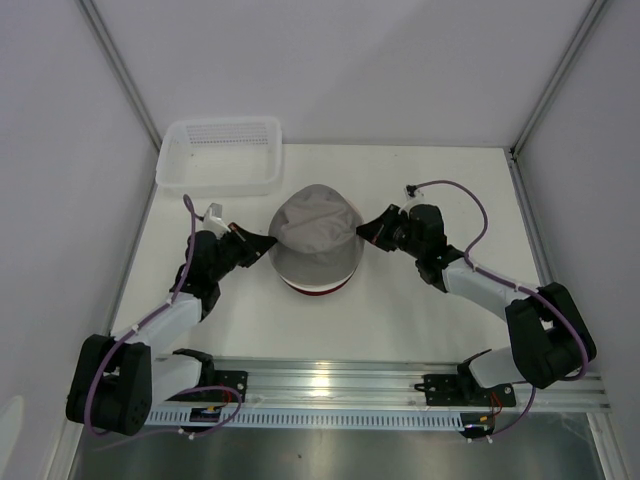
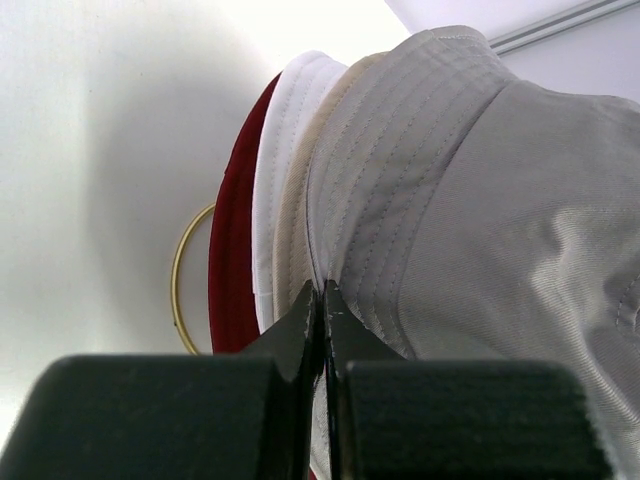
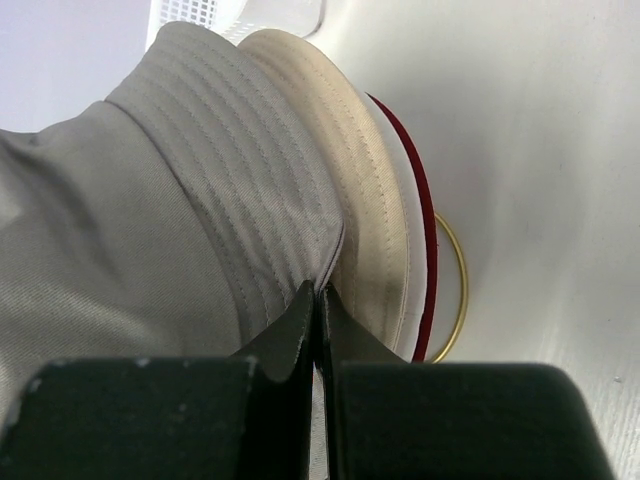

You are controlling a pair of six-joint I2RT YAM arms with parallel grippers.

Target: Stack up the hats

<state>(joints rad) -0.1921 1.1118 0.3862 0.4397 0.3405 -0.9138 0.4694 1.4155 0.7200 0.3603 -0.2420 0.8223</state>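
At mid-surface the grey hat [image 1: 315, 235] tops the cream hat [image 3: 370, 200], white hat [image 2: 285, 150] and dark red hat [image 2: 235, 260]. The left gripper [image 1: 268, 243] and right gripper [image 1: 362, 232] each clamp its brim; uneven letting go could tug it crooked.

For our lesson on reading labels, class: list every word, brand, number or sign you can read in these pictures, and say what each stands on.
No text can be read in any view.
The grey hat and the white basket show no print, label or logo.
A small coloured patch by the left arm's base may be a label, but it is too small to read.
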